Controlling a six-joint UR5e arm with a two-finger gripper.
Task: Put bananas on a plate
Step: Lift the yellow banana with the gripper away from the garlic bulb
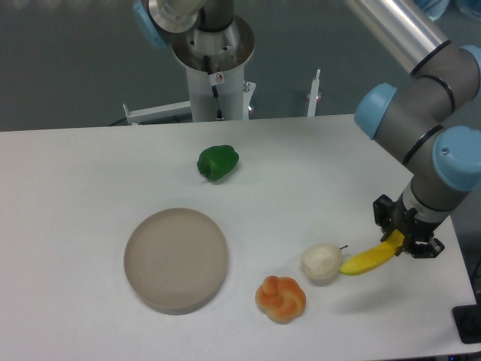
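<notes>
Your tool (406, 239) is gripping the banana (368, 259) by its near end, long axis trailing off toward the plate (176, 260), which is sitting well apart across the desk (68, 180).

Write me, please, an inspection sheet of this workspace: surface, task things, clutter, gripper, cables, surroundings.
Surface: white table, no spills seen.
Task things: banana in the gripper, its free end beside the white round item; plate bare, front left.
Clutter: green pepper at the back; white round item; orange knotted bun.
Gripper: gripper shut on the banana's right end.
Cables: a black one at the arm base behind the table.
Surroundings: arm base and white metal frame behind the table.
</notes>
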